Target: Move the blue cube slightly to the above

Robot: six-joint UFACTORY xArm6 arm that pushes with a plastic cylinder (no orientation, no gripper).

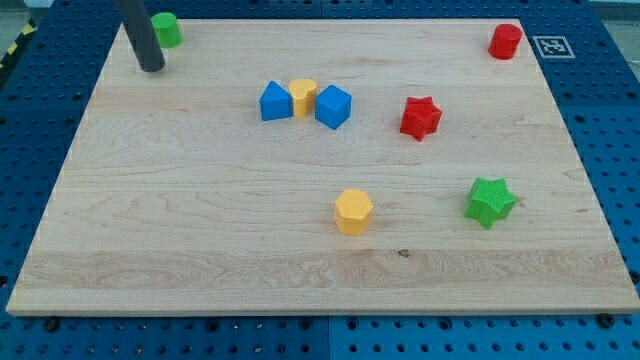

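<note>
The wooden tabletop (200,220) is seen whole. The rod's tip (152,68) is set near the top-left corner, just beside a green cylinder (166,29), well apart from the blue cube (333,106). No fingers are carried (only a rod). The cube lies toward the top edge, touching a yellow heart (304,97), with a second blue block (275,102) on that heart's other side.

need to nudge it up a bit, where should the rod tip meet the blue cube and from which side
Probably the bottom-facing side of the blue cube, coming from the view's bottom. It sits turned, a corner pointing down, so contact near that corner's middle should limit spin. My tip is far off at the view's top left beside the green cylinder. The yellow heart touches its left side.
</note>
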